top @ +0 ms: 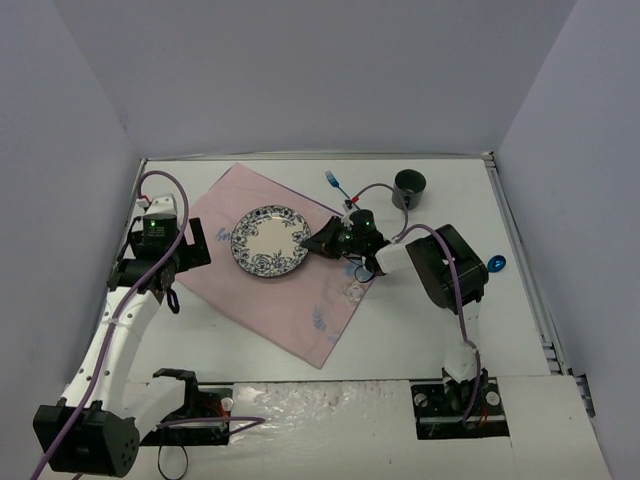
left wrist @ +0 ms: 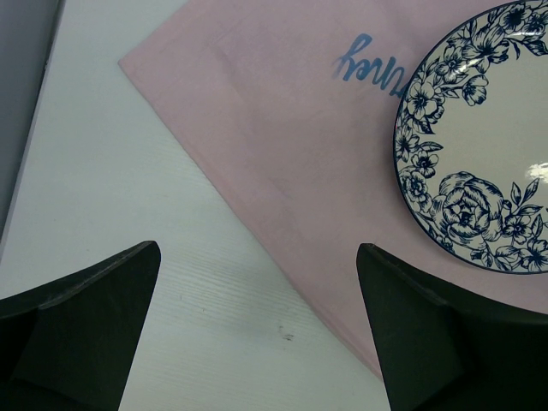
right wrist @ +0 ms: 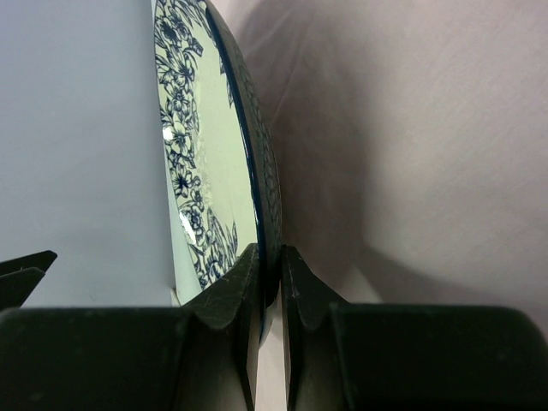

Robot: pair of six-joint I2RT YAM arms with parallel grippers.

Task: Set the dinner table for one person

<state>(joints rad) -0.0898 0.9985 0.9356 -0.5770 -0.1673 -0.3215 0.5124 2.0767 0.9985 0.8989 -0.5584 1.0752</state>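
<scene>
The dinner table [top: 420,330], a large flat matte-white rectangular top with a thin metal edge strip, fills the floor of the grey-walled enclosure. It is rigid and fixed, so nothing takes hold of it. Its smooth face looks likely to let crockery slide. A soft pink embroidered cloth [top: 300,310] lies diagonally across the middle, reaching towards the left edge, and would probably bunch if dragged. On it, left of centre, is a round white glazed plate with a blue floral rim [top: 268,240]. The plate looks stiff, brittle and slick, so the rim is the sensible place to grip. The right claw [right wrist: 270,265] is clenched on that rim at the side nearest the right edge, one finger above and one below. Whether the plate rests fully on the cloth or is slightly raised, I cannot tell. The left claw [left wrist: 259,257] is released and empty, hanging over the cloth's border near the left edge. A small blue fork [top: 335,183] and a dark round cup [top: 410,185] sit by the far edge, and a small blue round object [top: 497,264] lies near the right edge. The widest bare room lies towards the near right corner. The walls crowd the left, far and right edges.
</scene>
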